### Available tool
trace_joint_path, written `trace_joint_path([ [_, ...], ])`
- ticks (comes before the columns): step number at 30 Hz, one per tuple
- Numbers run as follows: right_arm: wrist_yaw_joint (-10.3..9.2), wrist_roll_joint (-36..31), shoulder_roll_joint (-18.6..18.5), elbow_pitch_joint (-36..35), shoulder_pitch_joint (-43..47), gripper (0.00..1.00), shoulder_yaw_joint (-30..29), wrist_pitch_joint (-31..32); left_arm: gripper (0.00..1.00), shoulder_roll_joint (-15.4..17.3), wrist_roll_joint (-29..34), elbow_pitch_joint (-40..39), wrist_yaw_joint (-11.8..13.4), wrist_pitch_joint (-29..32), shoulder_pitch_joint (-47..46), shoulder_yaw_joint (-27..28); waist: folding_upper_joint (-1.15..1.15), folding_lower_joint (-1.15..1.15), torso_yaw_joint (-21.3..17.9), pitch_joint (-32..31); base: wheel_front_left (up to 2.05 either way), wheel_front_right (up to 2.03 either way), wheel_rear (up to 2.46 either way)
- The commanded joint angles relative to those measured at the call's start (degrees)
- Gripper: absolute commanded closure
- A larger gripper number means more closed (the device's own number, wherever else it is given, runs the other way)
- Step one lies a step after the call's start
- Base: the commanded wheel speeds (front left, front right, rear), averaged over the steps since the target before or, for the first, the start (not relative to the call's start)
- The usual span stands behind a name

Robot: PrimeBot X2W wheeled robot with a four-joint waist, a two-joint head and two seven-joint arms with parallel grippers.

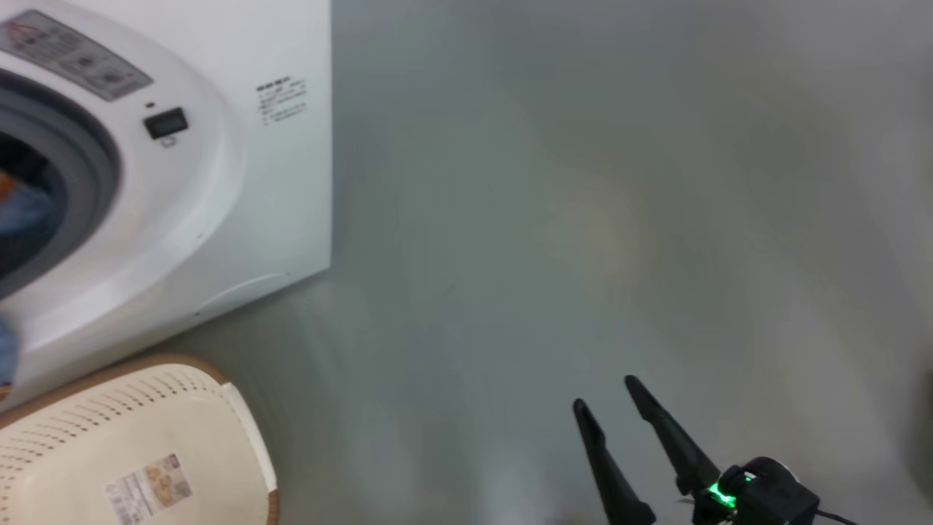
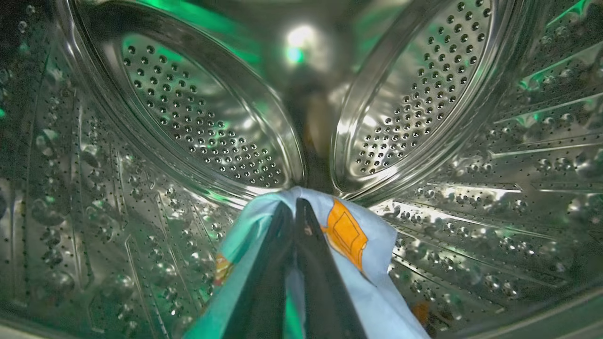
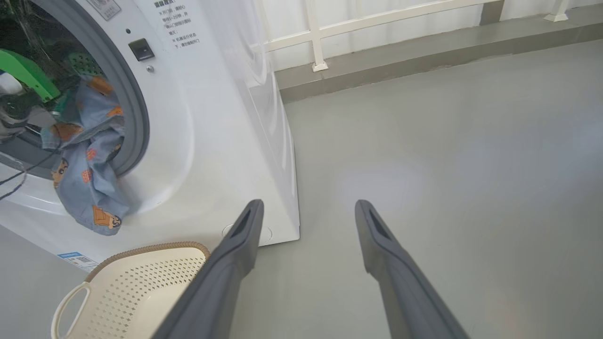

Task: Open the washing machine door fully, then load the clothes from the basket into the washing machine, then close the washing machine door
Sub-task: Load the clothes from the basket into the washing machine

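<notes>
My left gripper (image 2: 295, 205) is deep inside the washing machine's steel drum (image 2: 198, 122), shut on the light blue clothes (image 2: 372, 245) with orange figures. In the right wrist view the clothes (image 3: 94, 188) trail out of the opening, over the grey gasket (image 3: 136, 117) and down the white front of the washing machine (image 3: 226, 141). The cream basket (image 3: 150, 248) stands on the floor below the opening and looks empty; in the head view the basket (image 1: 87, 423) is at lower left. My right gripper (image 1: 605, 394) hangs open over the floor, right of the machine. The washing machine door is out of view.
Grey floor (image 3: 447, 165) stretches to the right of the machine. A white railing (image 3: 320, 33) on a raised grey kerb runs along the back. Part of my left arm, with a green piece (image 3: 23, 70), reaches into the opening.
</notes>
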Motion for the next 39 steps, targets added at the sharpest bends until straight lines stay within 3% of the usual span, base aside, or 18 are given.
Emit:
trace_joint_path([
  [1,0.35,0.60,-0.72,-1.49,-1.39,0.00,1.52,-0.69,1.00,3.73,0.69,-0.75,-0.35,-0.61,-1.77,0.81,0.00,0.00,-1.57,2.21,0.00,0.00,0.00],
  [12,0.35,1.95,-0.72,-3.54,-0.55,0.00,4.10,-0.69,1.00,8.33,2.43,2.10,-2.09,-0.64,-11.63,-0.56,0.00,0.00,-4.71,7.04,0.00,0.00,0.00],
  [32,0.35,2.58,-0.72,-4.51,-0.34,0.00,5.00,-0.69,1.00,8.84,3.90,3.23,-1.49,0.64,-19.88,-3.04,0.00,0.00,-5.75,9.43,0.00,0.00,0.00],
  [33,0.35,2.63,-0.72,-4.44,-0.36,0.00,4.95,-0.69,0.88,8.66,3.90,3.60,-1.08,0.65,-19.73,-3.10,0.00,0.00,-5.59,9.36,0.00,0.00,0.00],
  [36,0.35,2.72,-0.72,-4.21,-0.75,0.00,4.66,-0.69,0.06,7.82,3.70,4.52,-0.16,0.55,-19.15,-3.14,0.00,0.00,-4.88,9.00,0.00,0.00,0.00],
  [37,0.35,2.69,-0.72,-4.12,-0.93,0.00,4.52,-0.69,0.00,7.47,3.56,4.69,0.06,0.46,-18.94,-3.10,0.00,0.00,-4.61,8.86,0.00,0.00,0.00],
  [39,0.35,2.66,-0.72,-4.04,-1.14,0.00,4.36,-0.69,0.00,7.04,3.30,4.88,0.30,0.38,-18.74,-2.95,0.00,0.00,-4.33,8.72,0.00,0.00,0.00],
])
